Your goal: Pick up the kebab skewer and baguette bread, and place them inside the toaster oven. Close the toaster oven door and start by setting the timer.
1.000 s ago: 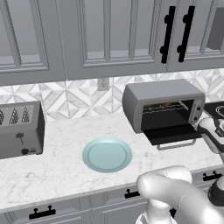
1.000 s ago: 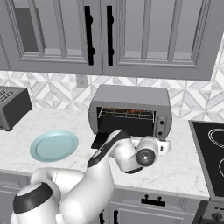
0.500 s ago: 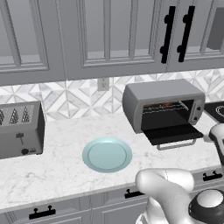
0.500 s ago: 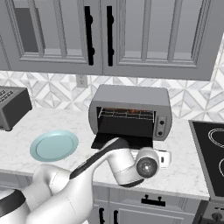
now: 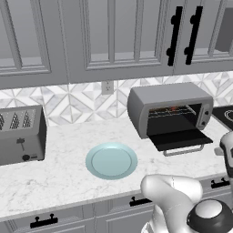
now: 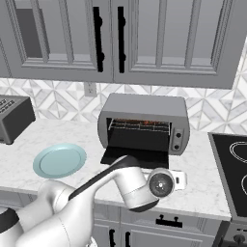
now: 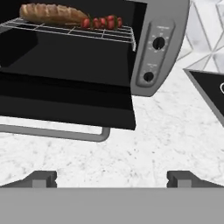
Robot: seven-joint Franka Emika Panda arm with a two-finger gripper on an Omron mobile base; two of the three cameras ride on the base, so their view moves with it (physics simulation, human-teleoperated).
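Bread and kebab on the rack, oven door down

The golden-brown baguette bread [image 7: 51,14] and red-chunked kebab skewer [image 7: 103,22] lie touching on the wire rack of the wide grey toaster oven [image 6: 144,123]. Its dark glass door [image 7: 65,103] hangs open over the white marble counter [image 5: 54,175]. The two-finger gripper [image 7: 111,178] hovers before it, jaws spread wide and empty.

– I see the toaster oven [image 7: 157,26] on the counter, its door [image 7: 65,109] dropped flat open.
– And inside?
– The baguette bread [image 7: 50,14] lies on the rack, the kebab skewer [image 7: 103,22] just beside it; the timer [image 7: 158,43] knob sits on the right panel
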